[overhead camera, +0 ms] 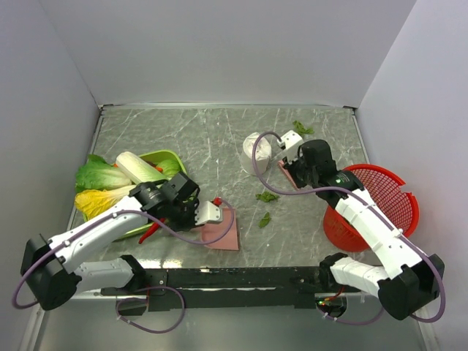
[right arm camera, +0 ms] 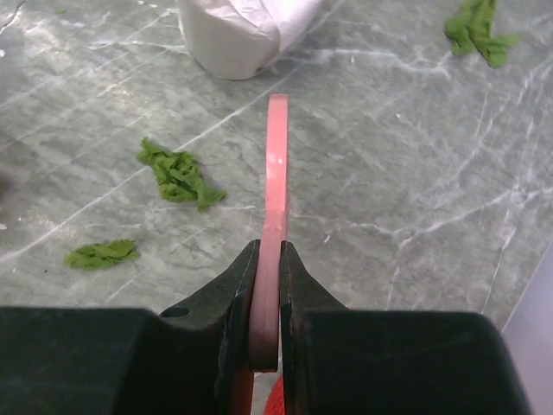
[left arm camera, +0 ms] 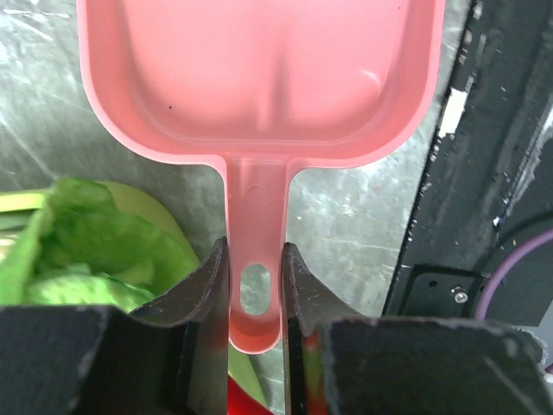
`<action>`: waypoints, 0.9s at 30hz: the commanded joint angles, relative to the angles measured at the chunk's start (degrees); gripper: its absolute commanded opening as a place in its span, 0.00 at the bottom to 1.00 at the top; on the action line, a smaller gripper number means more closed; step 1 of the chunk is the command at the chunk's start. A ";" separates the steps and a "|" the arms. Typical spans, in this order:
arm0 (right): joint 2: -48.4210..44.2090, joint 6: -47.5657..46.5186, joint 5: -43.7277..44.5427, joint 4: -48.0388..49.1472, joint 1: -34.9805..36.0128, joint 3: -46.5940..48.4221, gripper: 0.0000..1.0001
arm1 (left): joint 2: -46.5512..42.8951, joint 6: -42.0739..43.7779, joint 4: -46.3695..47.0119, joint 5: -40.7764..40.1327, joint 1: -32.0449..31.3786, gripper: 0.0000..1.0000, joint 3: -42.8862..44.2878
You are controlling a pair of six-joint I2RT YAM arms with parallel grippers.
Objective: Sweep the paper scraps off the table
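On the dark-grey marble table [overhead camera: 183, 131] lie three dark-green paper scraps: one [overhead camera: 266, 196] and another [overhead camera: 265, 219] in the middle, a third [overhead camera: 302, 128] at the far right. The right wrist view shows them too [right arm camera: 180, 173], [right arm camera: 102, 253], [right arm camera: 479, 26]. My left gripper [overhead camera: 202, 213] [left arm camera: 256, 259] is shut on the handle of the pink dustpan [overhead camera: 221, 231] [left arm camera: 259, 78], which is held above the table, left of the scraps. My right gripper [overhead camera: 295, 168] [right arm camera: 269, 259] is shut on a thin pink sweeper [overhead camera: 286, 174] [right arm camera: 276, 164], seen edge-on, right of the scraps.
A white crumpled lump [overhead camera: 256, 152] [right arm camera: 246, 30] stands just beyond the sweeper. A red mesh basket [overhead camera: 373, 208] stands upright at the right edge. A green tray [overhead camera: 167, 156] with lettuce [overhead camera: 99, 175], cabbage and a red chili [overhead camera: 150, 232] sits at the left, beside my left arm.
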 commanded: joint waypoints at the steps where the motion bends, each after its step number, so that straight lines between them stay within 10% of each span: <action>1: -0.78 4.92 3.03 1.77 -0.80 -0.71 0.00 | 2.02 -3.39 3.16 -2.95 -1.50 0.01 4.90; 27: 11.78 14.06 -6.71 0.89 -2.47 2.27 0.00 | 25.40 -11.83 0.09 -12.36 -4.05 0.01 16.95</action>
